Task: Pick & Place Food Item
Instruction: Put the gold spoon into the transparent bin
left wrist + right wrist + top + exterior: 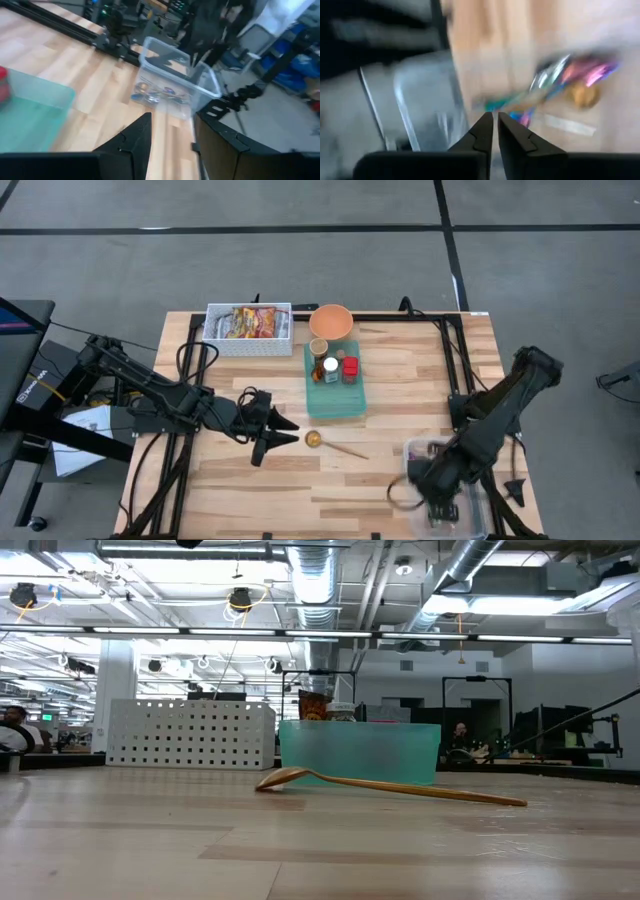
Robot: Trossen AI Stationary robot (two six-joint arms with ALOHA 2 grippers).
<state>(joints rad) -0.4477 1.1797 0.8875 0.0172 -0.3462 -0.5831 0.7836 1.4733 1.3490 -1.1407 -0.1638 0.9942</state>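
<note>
Pale wood-plank surface (250, 490) carries all items. White perforated plastic bin (248, 330) w/ food packets sits at far edge; teal plastic tray (335, 398) near centre. Clear plastic container (445, 492) at R near corner, colourful metal spoons inside. R hand (495, 131) hovers directly over it, fingers nearly shut, empty. L hand (272, 432) mid-surface, part open, empty, beside wooden spoon (335, 444). L arm nearer the food.

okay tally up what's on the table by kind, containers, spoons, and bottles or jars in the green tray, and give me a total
Containers: 4 – white perforated basket, orange bowl, teal tray, clear plastic bin
Spoons lying loose: 1 – wooden spoon
Bottles or jars in the teal tray: 4
Total: 9
</note>
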